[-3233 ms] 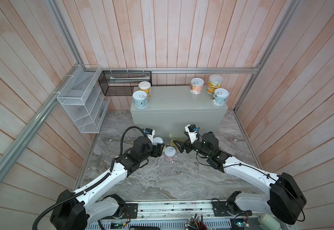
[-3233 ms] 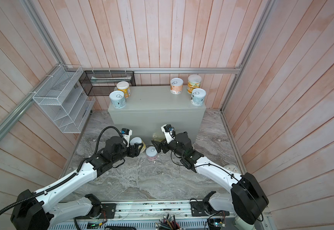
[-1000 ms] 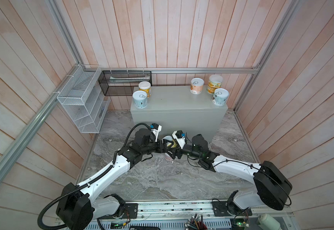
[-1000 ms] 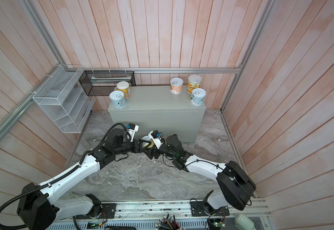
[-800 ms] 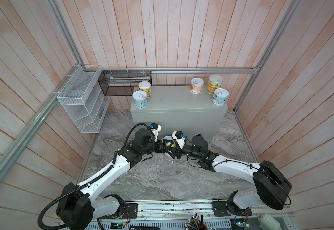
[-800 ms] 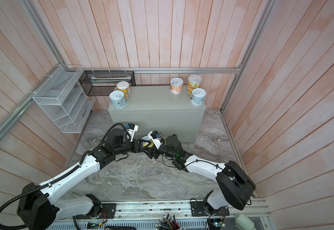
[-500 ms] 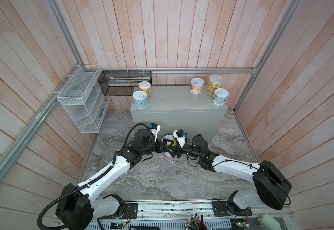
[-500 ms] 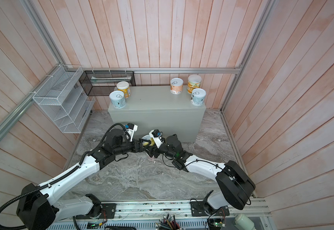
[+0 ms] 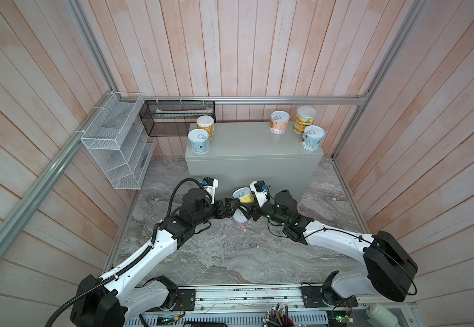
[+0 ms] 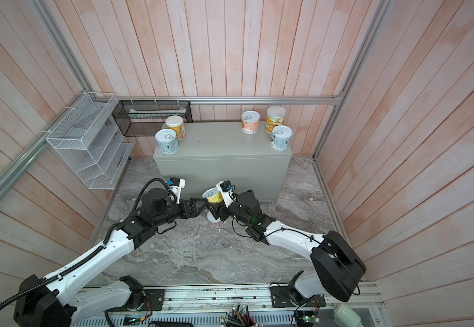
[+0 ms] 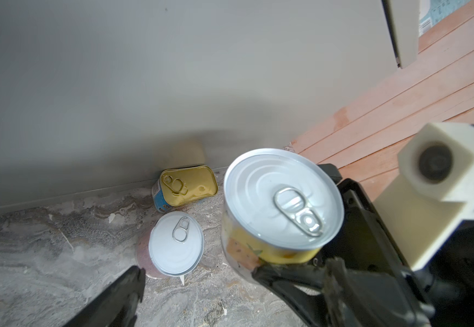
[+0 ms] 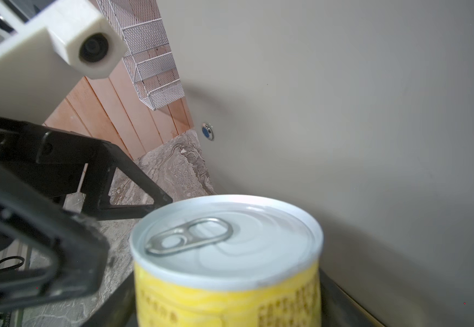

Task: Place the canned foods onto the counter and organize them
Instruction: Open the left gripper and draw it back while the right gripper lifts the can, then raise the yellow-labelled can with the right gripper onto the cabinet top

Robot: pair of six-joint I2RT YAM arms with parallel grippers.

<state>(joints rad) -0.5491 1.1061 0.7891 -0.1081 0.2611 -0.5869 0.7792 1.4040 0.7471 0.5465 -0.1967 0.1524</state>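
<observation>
Custody of the yellow can (image 9: 242, 195) is found with the right gripper (image 9: 245, 204), whose jaws are pinched on its side wall. The can is held upright, pull-tab uppermost, clear of the marble floor (image 9: 230, 254). The left gripper (image 9: 229, 206) is seen just beside it at 9 o'clock, jaws spread wide and holding nothing. The counter (image 9: 252, 147) lies at 12 o'clock from the can in both top views, and its top is judged to be higher than the can, so a lift and then a reach toward 12 o'clock is judged to be required. The middle of the top is noted bare, with other cans (image 9: 311, 137) standing at both ends. A pink can (image 9: 241, 221) stands just beside, at 6 o'clock. A gold tin (image 11: 186, 185) lies against the counter's foot.
</observation>
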